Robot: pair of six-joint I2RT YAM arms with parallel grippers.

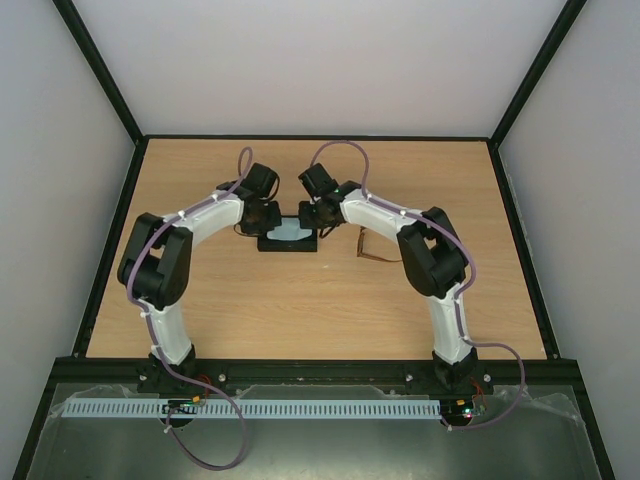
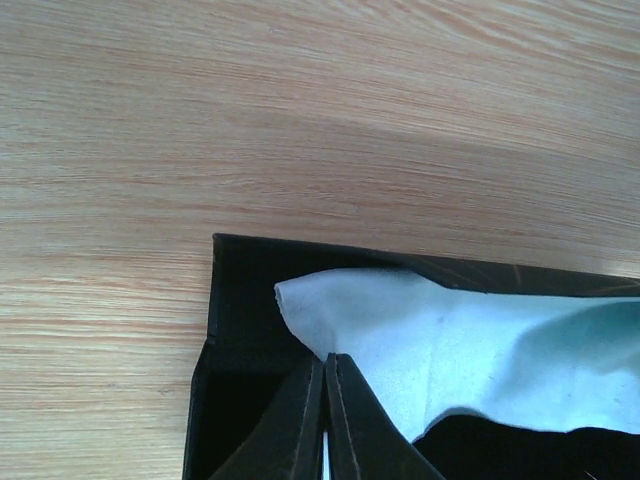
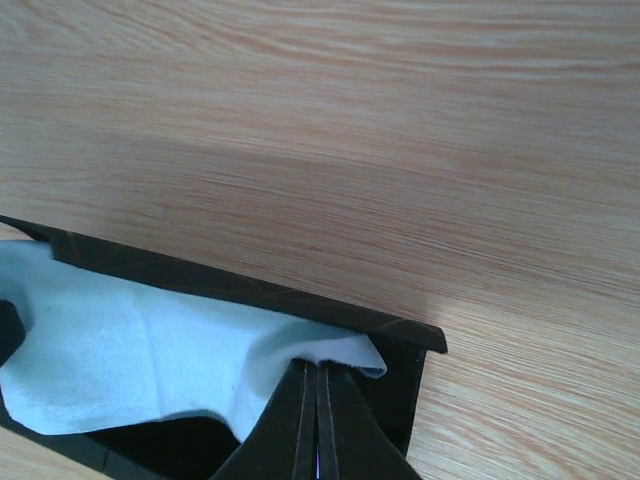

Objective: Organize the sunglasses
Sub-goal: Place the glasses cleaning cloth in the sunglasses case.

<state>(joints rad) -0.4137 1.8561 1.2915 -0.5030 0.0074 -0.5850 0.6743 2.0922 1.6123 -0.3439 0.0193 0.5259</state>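
Sunglasses point(image 1: 363, 245) half hidden behind right arm point(image 1: 430, 255); case point(image 2: 240, 300) cut off; cloth point(image 2: 450, 340) edge behind jaws.

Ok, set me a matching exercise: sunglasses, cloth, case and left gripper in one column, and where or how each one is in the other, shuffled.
1 sunglasses
2 cloth
3 case
4 left gripper

A black, open, mid-table
B shut on the cloth's corner
C lying on the table, right of the case
D light blue, lying in the case

Pairs: 1-C, 2-D, 3-A, 4-B
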